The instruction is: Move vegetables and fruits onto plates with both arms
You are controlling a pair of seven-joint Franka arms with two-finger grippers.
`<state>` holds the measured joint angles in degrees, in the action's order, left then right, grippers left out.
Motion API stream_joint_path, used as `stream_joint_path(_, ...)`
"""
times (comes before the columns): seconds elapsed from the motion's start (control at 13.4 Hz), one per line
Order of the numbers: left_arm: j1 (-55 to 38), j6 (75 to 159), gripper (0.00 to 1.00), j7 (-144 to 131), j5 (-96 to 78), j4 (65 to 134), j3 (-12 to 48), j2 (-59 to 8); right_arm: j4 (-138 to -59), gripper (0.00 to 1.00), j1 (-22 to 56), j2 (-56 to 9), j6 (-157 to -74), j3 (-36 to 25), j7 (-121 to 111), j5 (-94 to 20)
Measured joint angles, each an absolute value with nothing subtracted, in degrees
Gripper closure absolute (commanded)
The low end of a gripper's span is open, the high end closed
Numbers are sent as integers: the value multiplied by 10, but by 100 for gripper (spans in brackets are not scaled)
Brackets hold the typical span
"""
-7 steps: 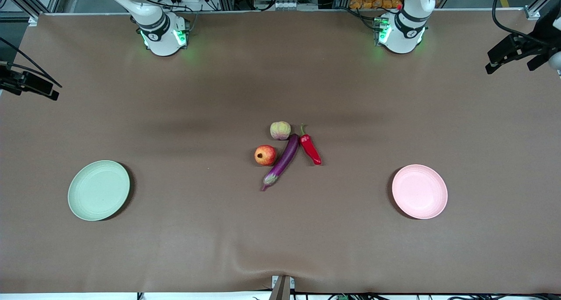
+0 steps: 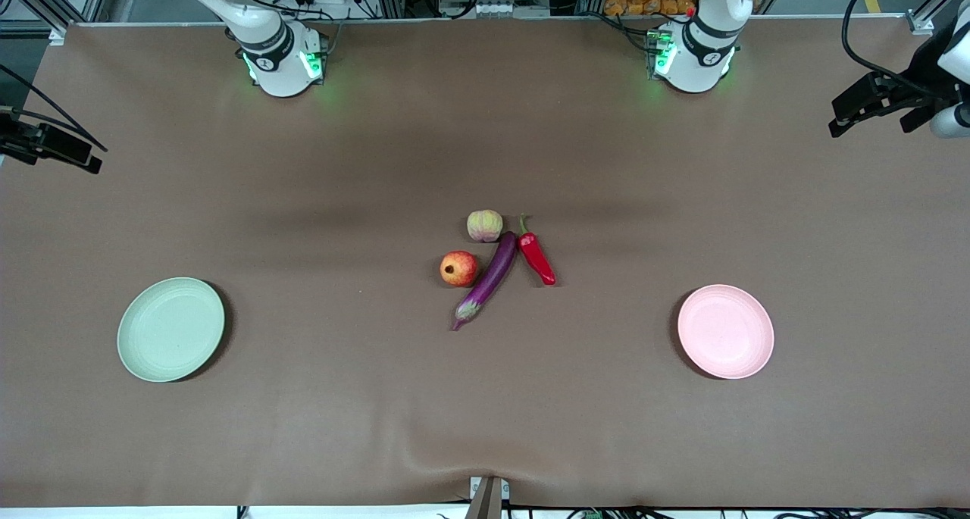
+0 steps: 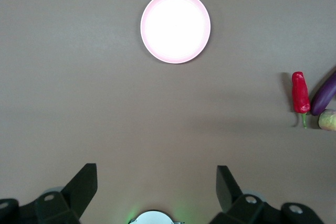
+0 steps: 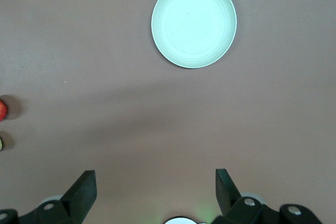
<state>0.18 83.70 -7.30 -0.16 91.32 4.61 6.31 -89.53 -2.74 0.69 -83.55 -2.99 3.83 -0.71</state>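
The purple eggplant (image 2: 489,276) lies mid-table. The red chili (image 2: 536,257) is beside it toward the left arm's end, and the pomegranate (image 2: 459,268) toward the right arm's end. The pale ribbed fruit (image 2: 484,225) touches the eggplant's tip, farther from the camera. The green plate (image 2: 171,329) is at the right arm's end and the pink plate (image 2: 725,331) at the left arm's end; both are empty. My left gripper (image 3: 156,174) is open and empty, high over the table between its base and the pink plate (image 3: 175,27). My right gripper (image 4: 155,179) is open and empty, high over the table near the green plate (image 4: 193,22).
Both arm bases (image 2: 693,57) (image 2: 280,60) stand along the table's back edge with green lights on. The brown cloth (image 2: 485,428) has a slight bulge at its front edge. Racks and cables stand past the back edge.
The left arm's dark hand at the edge of the front view has shifted slightly toward the table's middle. The produce, plates and right arm have not moved.
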Motion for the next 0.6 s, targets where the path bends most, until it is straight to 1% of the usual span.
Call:
stream_joint_path(0.37, 0, 832, 0, -73, -2, 923, 52, 60, -895, 0, -27, 7, -836, -30, 38, -7)
stream_joint_path(0.6, 0, 847, 0, -73, -2, 941, 53, 61, -895, 0, -27, 7, -836, -29, 38, -7)
